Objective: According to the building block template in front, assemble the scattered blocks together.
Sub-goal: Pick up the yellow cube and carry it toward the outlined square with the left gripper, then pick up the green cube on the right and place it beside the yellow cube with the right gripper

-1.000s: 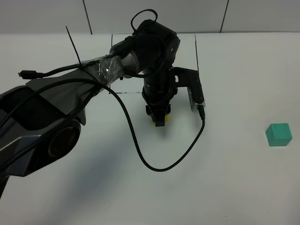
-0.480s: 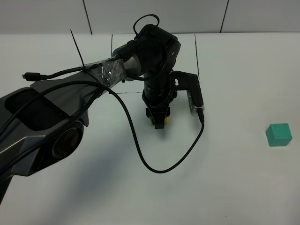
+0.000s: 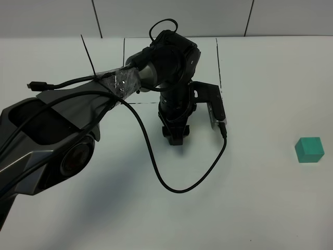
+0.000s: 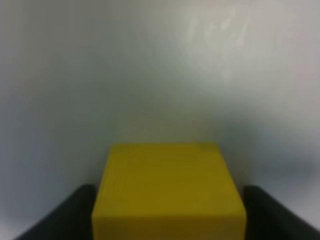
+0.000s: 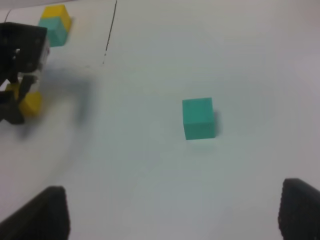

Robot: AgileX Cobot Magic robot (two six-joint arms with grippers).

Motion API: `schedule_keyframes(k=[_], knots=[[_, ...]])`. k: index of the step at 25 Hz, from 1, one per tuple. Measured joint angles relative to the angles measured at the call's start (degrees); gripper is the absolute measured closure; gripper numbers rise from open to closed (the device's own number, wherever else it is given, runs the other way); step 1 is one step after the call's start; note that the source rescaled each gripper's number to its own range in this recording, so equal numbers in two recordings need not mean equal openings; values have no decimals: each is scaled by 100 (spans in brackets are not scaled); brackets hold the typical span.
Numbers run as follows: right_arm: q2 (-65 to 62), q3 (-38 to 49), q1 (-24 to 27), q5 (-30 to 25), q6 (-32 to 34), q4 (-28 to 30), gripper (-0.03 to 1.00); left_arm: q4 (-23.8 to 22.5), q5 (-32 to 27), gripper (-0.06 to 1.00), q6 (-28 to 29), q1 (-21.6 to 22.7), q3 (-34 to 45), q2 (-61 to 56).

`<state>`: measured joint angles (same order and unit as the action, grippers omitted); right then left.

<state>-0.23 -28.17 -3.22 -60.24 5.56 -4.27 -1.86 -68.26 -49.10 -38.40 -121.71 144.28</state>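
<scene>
On the white tabletop, the left gripper has sunk lower and now hides, from above, the yellow cube near the tabletop's middle. Its jaws flank the cube closely; whether they grip it or have let go, I cannot tell. It is probably being set down, while the teal cube waits near the right edge.

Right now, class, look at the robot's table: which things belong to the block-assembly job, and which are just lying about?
Belongs to the job:
- yellow cube, between the left arm's fingers
- teal cube, alone on the right
- building block template, the joined yellow and teal pair

Not part of it:
- black cable looping over the table
- cable tie sticking up from the left arm
</scene>
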Motion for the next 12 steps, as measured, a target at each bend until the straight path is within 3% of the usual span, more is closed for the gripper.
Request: schedule_keyframes(k=[3, 5, 12], knots=[[0, 0, 0, 0, 0, 0, 26, 0, 0, 10, 144, 0, 0, -19], [0, 0, 0, 0, 0, 0, 26, 0, 0, -2, 269, 0, 0, -94], [0, 0, 0, 0, 0, 0, 26, 125, 0, -5, 948, 152, 0, -719]])
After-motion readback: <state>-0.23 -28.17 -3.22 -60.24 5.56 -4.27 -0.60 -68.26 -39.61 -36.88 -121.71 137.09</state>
